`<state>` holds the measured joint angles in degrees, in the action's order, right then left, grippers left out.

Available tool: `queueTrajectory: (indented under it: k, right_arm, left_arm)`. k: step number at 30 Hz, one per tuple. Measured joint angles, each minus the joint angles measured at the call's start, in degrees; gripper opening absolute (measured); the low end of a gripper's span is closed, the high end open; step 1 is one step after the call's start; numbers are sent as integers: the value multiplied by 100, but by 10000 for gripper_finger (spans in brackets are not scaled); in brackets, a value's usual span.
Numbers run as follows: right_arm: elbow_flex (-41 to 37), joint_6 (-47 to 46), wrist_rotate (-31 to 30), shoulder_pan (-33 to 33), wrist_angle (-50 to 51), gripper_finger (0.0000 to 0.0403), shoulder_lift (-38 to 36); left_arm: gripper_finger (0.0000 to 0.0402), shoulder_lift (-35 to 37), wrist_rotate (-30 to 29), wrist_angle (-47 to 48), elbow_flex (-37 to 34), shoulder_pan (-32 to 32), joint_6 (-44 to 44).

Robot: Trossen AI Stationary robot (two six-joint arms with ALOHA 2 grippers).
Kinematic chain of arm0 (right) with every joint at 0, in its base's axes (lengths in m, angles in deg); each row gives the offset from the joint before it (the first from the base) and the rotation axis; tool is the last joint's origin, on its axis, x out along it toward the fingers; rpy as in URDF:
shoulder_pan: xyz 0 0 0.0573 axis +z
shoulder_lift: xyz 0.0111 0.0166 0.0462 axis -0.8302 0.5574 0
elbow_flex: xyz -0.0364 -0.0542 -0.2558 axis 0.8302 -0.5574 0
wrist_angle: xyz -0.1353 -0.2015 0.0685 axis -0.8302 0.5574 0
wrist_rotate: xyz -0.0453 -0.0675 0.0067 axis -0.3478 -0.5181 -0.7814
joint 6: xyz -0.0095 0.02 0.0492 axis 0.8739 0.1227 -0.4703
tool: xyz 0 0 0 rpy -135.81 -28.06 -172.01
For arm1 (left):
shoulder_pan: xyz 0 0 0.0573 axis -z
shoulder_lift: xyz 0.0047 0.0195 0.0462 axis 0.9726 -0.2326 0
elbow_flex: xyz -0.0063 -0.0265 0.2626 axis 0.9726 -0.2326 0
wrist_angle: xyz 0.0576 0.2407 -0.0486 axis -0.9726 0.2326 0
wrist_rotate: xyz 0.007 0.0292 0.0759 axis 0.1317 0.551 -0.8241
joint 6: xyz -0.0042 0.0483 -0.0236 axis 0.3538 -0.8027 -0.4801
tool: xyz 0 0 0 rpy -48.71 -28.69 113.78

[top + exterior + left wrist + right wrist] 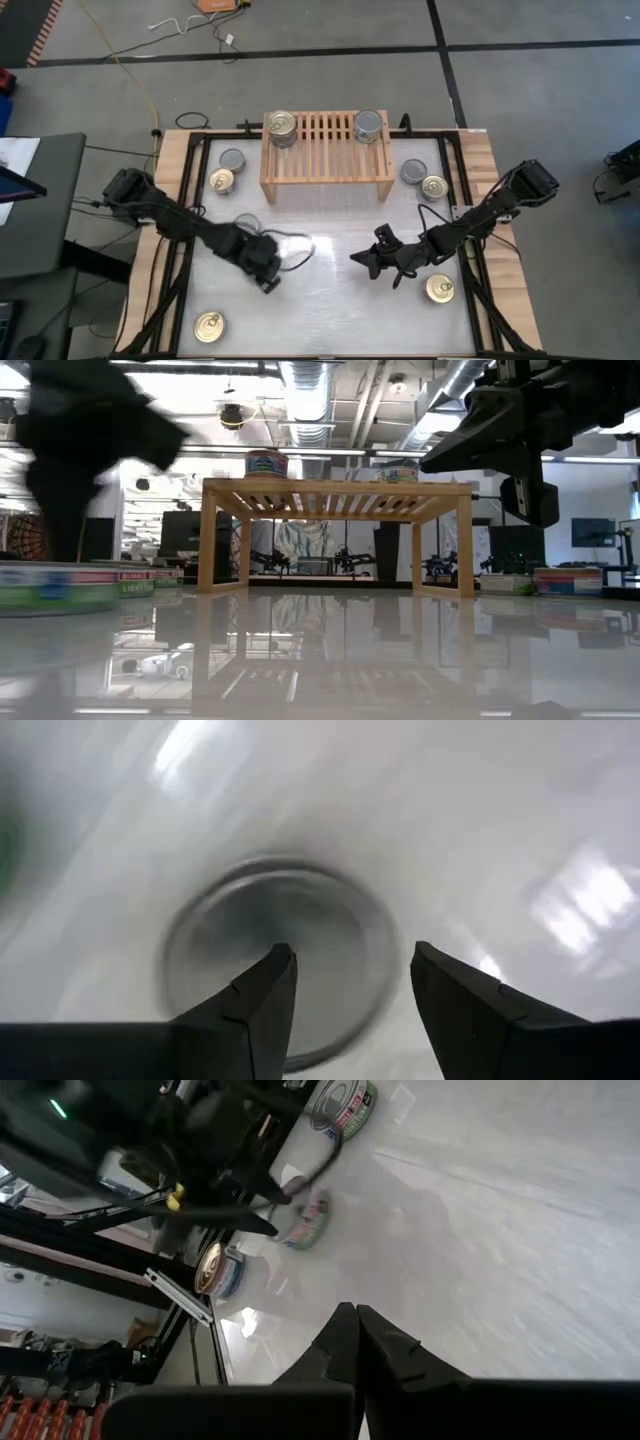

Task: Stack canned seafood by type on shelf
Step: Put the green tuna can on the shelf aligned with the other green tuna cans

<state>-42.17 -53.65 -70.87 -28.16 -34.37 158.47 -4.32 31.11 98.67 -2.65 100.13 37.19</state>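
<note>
While the left gripper point(350, 990) hovers with fingers point(262, 995) spread over a silver tin point(280, 955), the right gripper's point(357, 1325) fingers are pressed together, empty.

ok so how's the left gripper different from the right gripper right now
The left gripper has its fingers spread apart, while the right gripper has its fingers pressed together. The left gripper hangs directly over a silver-topped can on the table; the right gripper has no can under its fingers and holds nothing. Seen from above, the left gripper works the table's left half, the right one its right half. Both are dark two-finger grippers, on the near side of the shelf.
</note>
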Motion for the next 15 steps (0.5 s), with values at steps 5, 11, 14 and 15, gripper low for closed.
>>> queueTrajectory:
  k: [5, 11, 14, 15]
  right_arm:
    - [0, 13, 0, 0, 1, 25, 0]
    - [-2, 13, 0, 61, 1, 25, 0]
    - [-2, 13, 2, 85, 1, 25, 0]
    - [-2, 13, 0, 97, 2, 25, 0]
  left_arm:
    - [190, 6, 117, -1743, 176, -496, -1557]
    - [190, 8, 310, -1502, 673, -689, -1948]
    - [190, 17, 137, -507, 964, -646, -1601]
    - [190, 19, 35, -165, 1018, -624, -1397]
